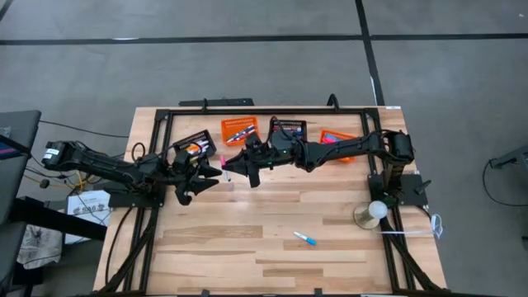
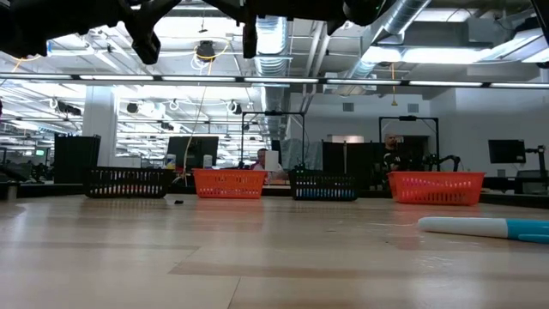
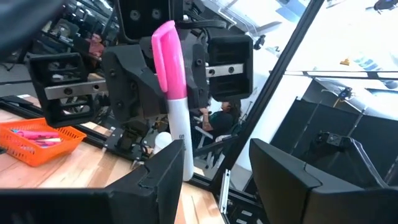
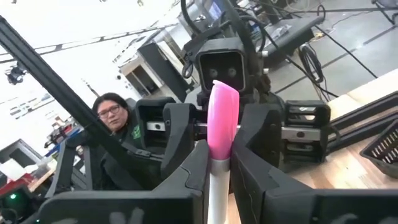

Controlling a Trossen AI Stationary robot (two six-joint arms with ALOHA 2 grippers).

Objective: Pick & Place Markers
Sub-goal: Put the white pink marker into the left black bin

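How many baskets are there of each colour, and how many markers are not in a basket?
Orange baskets: 2
Black baskets: 2
Markers out of the baskets: 2, the pink marker in the right claw and the blue marker lying on the table
Total: 6

Both arms reach inward and we see their tools meet tip to tip above the bench's rear middle. The right tool (image 4: 217,171) has its fingers pressed tight together on a pen; the left tool (image 3: 214,174) faces it, fingers spread apart.
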